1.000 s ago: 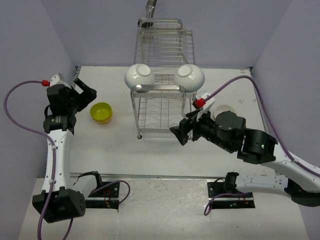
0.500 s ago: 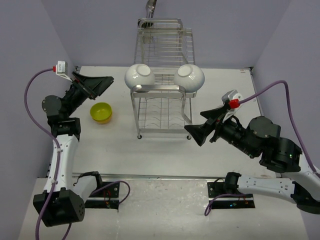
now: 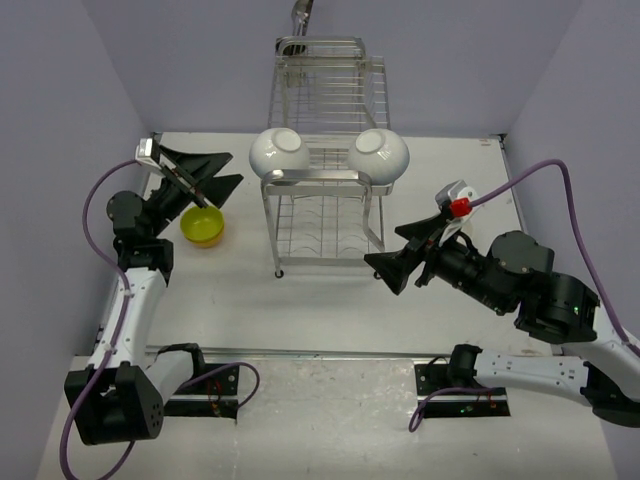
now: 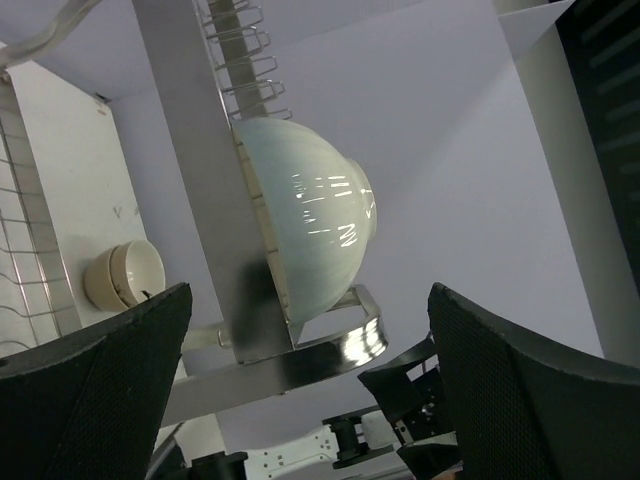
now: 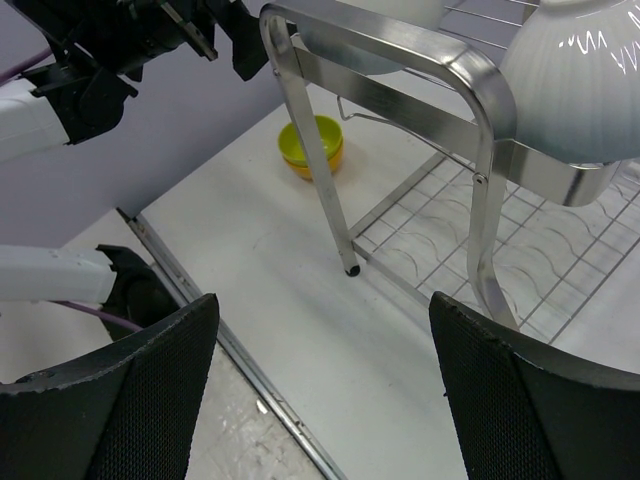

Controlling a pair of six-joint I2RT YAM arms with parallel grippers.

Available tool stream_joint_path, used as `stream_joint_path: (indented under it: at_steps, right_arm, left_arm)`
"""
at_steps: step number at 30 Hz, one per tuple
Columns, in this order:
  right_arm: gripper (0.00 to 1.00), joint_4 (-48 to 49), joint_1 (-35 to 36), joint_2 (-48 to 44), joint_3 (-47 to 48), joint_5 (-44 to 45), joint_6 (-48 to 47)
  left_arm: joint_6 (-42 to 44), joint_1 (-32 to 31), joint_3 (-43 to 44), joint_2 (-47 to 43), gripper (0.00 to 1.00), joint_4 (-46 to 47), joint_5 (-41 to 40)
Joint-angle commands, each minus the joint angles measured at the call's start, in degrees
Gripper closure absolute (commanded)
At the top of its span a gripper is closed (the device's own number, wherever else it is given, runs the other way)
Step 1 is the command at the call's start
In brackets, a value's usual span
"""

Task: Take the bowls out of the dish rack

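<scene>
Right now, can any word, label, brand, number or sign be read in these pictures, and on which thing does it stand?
None: no text can be read in any view.
The dish rack, the left white bowl, the right white bowl and the yellow-green bowl bear no print that shows.

Light is bright and even, with glare streaks on the white bowl (image 4: pixel 312 228).
</scene>
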Motion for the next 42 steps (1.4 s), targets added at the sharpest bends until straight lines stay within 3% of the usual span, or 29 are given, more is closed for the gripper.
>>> stream_joint_path:
  at_steps: [1,6,15,42]
  right_arm:
    - [0.14,0.44,-0.19,-0.03,0.59,-0.93,0.53]
    - [0.15,0.44,-0.19,0.67,1.11,-1.55,0.71]
    - [0.15,0.17,-0.19,0.67,1.02,-1.81,0.62]
    - [0.15,0.08,-0.19,2.25,1.11,-3.48,-0.43]
  left_arm:
    - [-7.0,-0.94,-1.66,-0.3,0.0,4.3,-1.59]
    - [-14.12,-3.58,-3.07,3.75,0.0,14.34,-1.15]
    - [-17.11,-3.76,-3.95,5.68,0.01,21.29,-2.73]
    - [-21.6,-7.8,-3.07,11.75,0.14,33.15,-9.06]
